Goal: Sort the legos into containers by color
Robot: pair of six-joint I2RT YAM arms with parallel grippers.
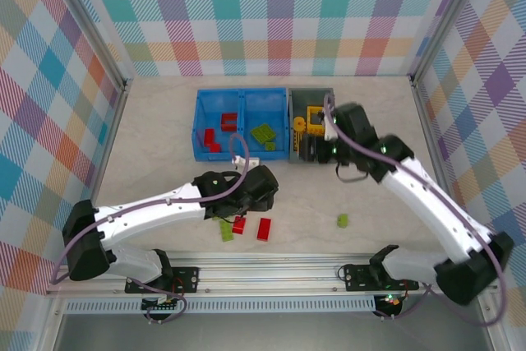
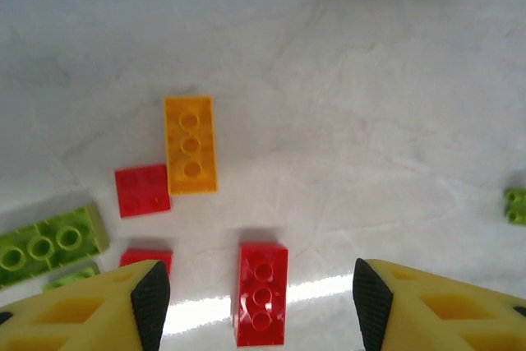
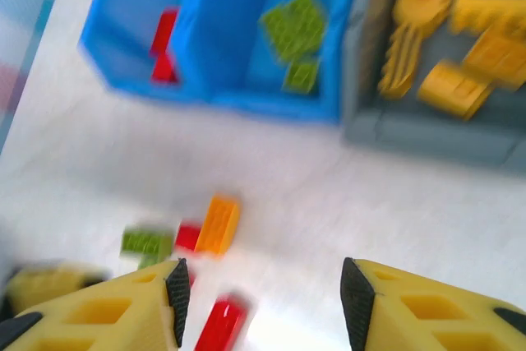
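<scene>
The blue bin (image 1: 246,154) is the fixed mark here, and the grey bin (image 1: 311,93) stands against its right side. The blue bin's left compartment holds red bricks (image 1: 218,133) and its right compartment holds green bricks (image 1: 263,133). The grey bin next to it holds yellow pieces (image 1: 307,121), which look blurred in the right wrist view. More legos lie loose on the table (image 1: 164,121), on the near side of the blue bin and well apart from its front wall. An orange brick (image 2: 190,145) lies flat with a small red brick (image 2: 142,190) touching its near left corner. A long green brick (image 2: 49,244) lies left of those and nearer than they are. A long red brick (image 2: 263,293) lies upside down, farther from the bin than the orange one. A lone green brick (image 1: 342,220) lies off to the right of this group, nearer than the grey bin and well apart from both bins. The left gripper (image 2: 261,302) hovers over the loose group, nearer than the blue bin. Its jaws stand wide and grip nothing, with the long red brick below the gap and clear of both pads. The right gripper (image 3: 267,302) hangs to the right of the blue bin, at the front of the grey bin. Its jaws are apart with nothing between them.
</scene>
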